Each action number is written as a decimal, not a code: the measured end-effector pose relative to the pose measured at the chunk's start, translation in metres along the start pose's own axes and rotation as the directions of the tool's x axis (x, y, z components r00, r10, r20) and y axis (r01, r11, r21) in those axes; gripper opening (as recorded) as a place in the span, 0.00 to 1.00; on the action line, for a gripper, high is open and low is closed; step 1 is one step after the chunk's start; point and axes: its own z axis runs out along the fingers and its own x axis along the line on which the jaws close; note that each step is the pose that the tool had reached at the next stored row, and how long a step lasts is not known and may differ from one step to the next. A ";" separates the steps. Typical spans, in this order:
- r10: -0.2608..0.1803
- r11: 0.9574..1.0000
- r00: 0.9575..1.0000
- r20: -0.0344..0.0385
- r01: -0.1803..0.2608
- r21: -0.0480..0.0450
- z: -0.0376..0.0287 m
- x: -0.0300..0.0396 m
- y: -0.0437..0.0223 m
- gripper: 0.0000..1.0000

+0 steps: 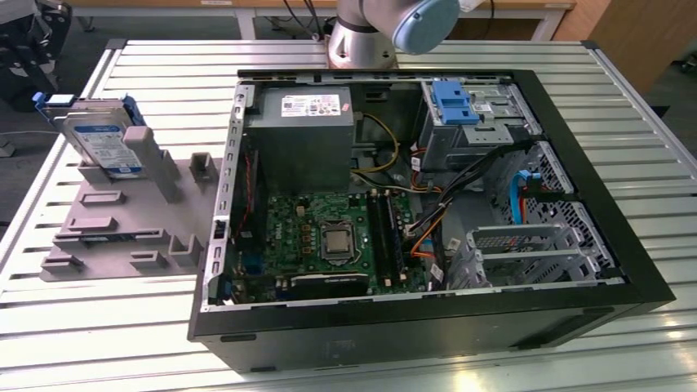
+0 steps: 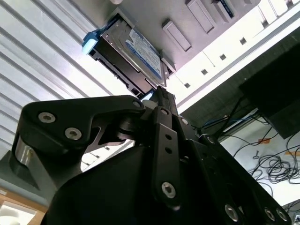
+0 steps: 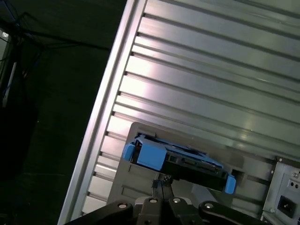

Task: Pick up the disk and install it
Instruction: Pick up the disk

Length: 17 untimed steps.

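- Disk (image 1: 104,140) (image 2: 136,51) (image 3: 180,161): a flat, rectangular silver drive with a white-and-blue label, framed by a bright blue plastic carrier. It is propped on edge, tilted, in a slot of a grey fixture plate (image 1: 130,233).
- The fixture plate is matte grey, moulded with raised blocks and upright posts. It is laid near the corner of the ribbed metal table (image 1: 98,318) at the exterior view's left, beside the open computer case (image 1: 436,327).
- The gripper (image 2: 158,89) (image 3: 161,180) is seen in both wrist views as black metal linkages with bright screw heads. Its two slim fingers are pressed together with nothing between them, and their tips are held just beside the disk's long edge. Whether contact is made cannot be told.
- The case is a black box laid on its side with the panel off. A green motherboard (image 1: 326,229), a grey power-supply box (image 1: 299,135) with a white sticker, perforated steel drive cages (image 1: 523,245) and a ribbed blue latch (image 1: 455,102) are exposed inside.
- The arm's (image 1: 376,33) smooth silver base is mounted at the table's far edge, behind the case.
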 end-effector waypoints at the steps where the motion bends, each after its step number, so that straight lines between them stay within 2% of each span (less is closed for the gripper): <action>1: -0.010 1.000 1.000 0.000 0.010 0.000 0.0000 0.0000 0.0000 0.11; 7: -0.052 0.999 0.999 -0.002 0.052 0.001 0.0000 0.0000 0.0000 0.11; 17: -0.055 0.998 0.998 -0.002 0.055 0.001 0.0000 0.0000 0.0000 0.11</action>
